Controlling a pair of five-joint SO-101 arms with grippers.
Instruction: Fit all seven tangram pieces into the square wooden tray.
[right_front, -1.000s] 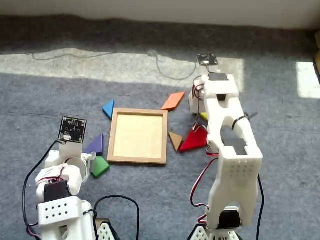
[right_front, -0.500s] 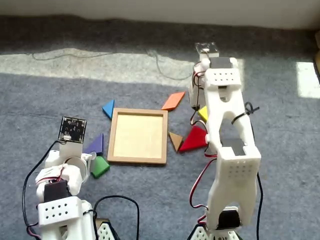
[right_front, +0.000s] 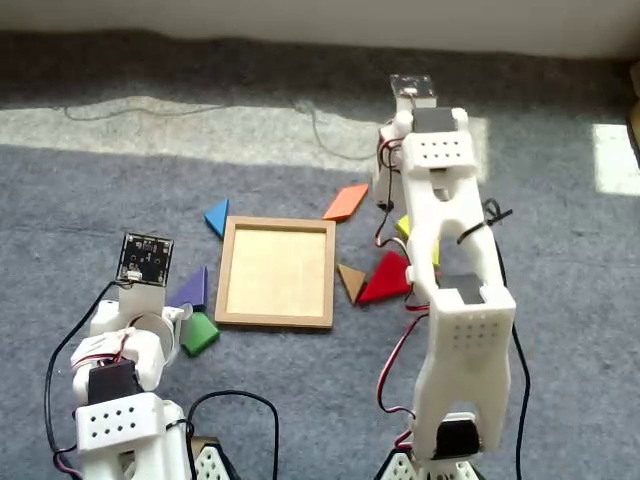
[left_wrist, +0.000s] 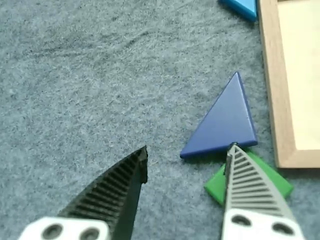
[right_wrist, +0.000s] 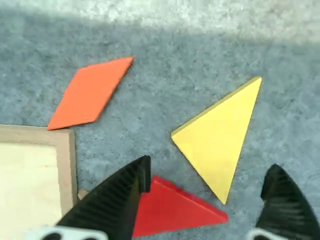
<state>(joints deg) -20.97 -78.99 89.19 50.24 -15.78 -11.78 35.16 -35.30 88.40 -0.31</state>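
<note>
Framing whole yellow triangle (right_wrist: 220, 132): right claw (right_wrist: 208, 170), spread

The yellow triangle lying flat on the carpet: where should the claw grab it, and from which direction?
Probably from straight above: the yellow triangle lies flat, so only its thin edges offer a hold. The open right gripper could pinch across the middle, long edge to square corner, clear of the red triangle near one tip.
</note>
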